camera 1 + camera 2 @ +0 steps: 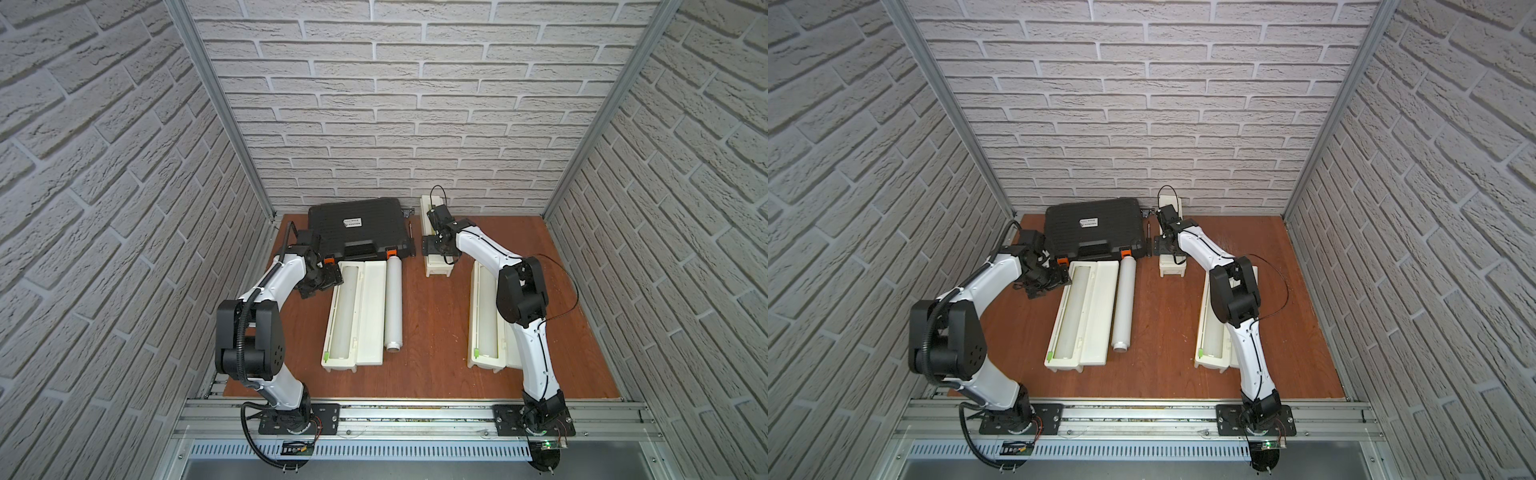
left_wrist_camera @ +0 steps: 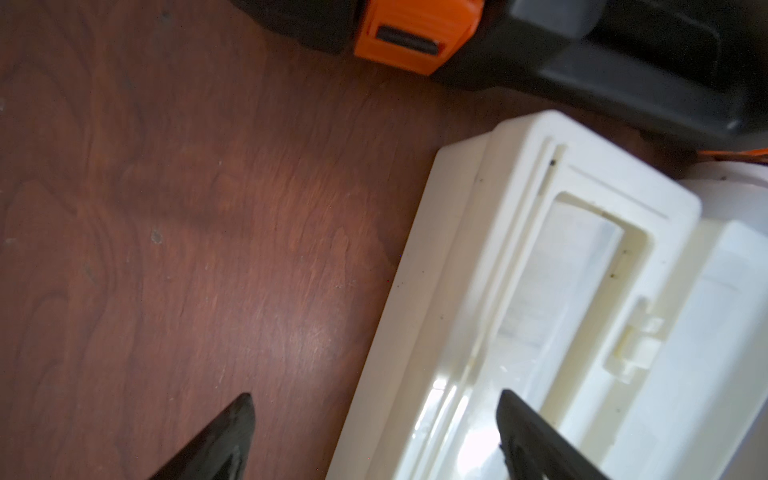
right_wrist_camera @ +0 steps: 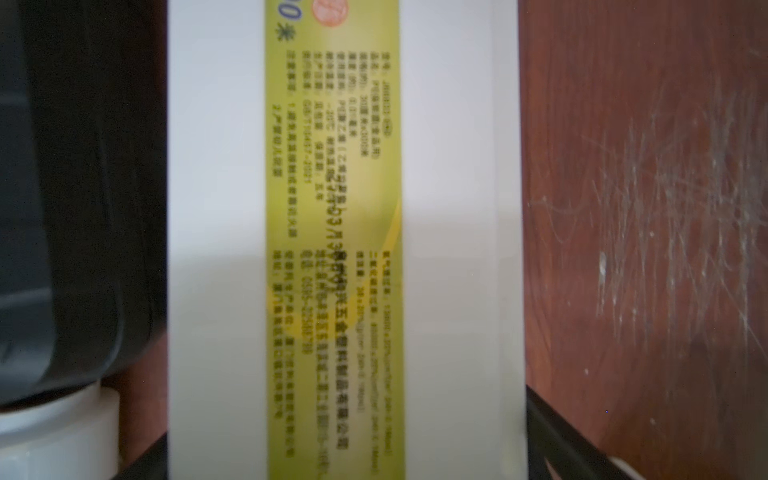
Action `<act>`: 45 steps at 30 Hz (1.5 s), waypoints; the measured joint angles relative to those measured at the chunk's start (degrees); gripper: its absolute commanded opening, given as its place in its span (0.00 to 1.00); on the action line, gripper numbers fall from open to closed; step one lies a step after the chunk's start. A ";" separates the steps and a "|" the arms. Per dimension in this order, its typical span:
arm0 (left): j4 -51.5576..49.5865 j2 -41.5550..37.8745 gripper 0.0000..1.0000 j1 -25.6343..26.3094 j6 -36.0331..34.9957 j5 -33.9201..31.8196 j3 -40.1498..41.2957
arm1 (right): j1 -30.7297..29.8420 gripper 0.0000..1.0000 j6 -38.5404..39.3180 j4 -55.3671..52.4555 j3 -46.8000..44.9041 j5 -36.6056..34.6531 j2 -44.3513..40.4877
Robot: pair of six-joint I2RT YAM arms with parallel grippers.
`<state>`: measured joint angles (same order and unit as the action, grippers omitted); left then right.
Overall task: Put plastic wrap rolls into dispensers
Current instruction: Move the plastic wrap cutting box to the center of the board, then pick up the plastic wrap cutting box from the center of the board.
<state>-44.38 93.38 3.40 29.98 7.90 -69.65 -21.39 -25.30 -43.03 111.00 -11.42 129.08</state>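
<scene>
Left gripper point(image 2: 376, 395), jaws spread and empty, hangs at the far end of the left open dispenser point(image 1: 371, 311). One finger is above the table point(image 1: 436, 332) and the other is above the trough.

Nearest the arm bases, a green slider tab point(image 1: 327, 355) marks this dispenser's near end. A seated roll point(image 1: 348, 311) fills its trough, and the right open dispenser point(image 1: 484, 362) appears filled likewise.

The loose roll point(image 1: 393, 305) lies on the wood-grain table just beside the left lid, with its core stub nearest. It is smooth, glossy film over a rigid core, so it is probably light, stiff and slippery. It is best pinched across mid-length.

Farthest, the right gripper point(image 3: 345, 415) straddles the closed dispenser point(image 3: 216, 208), matte cream plastic with a yellow-green label point(image 3: 332, 208), beside the ribbed black case point(image 1: 357, 228). Whether it clamps the dispenser cannot be told.
</scene>
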 measured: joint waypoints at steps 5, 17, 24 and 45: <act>0.13 0.09 0.92 0.39 -0.42 1.03 -2.69 | -3.15 0.86 -2.62 -0.52 -12.35 -1.51 -8.46; 3.26 3.69 0.93 4.52 -1.55 7.26 -6.47 | -20.94 0.99 -16.00 -6.51 -38.58 -3.08 -28.89; 5.05 3.23 0.93 5.05 -1.99 8.57 -3.80 | -24.85 1.00 -19.96 -11.76 -41.48 -4.37 -34.49; 4.07 -4.68 0.96 5.49 -0.81 7.30 2.10 | -12.20 1.00 -6.12 -9.33 -17.00 -4.63 -15.52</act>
<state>-40.32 88.71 8.88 29.17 15.20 -67.55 -33.58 -31.42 -52.36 94.00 -16.05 113.56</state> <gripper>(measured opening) 0.955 0.998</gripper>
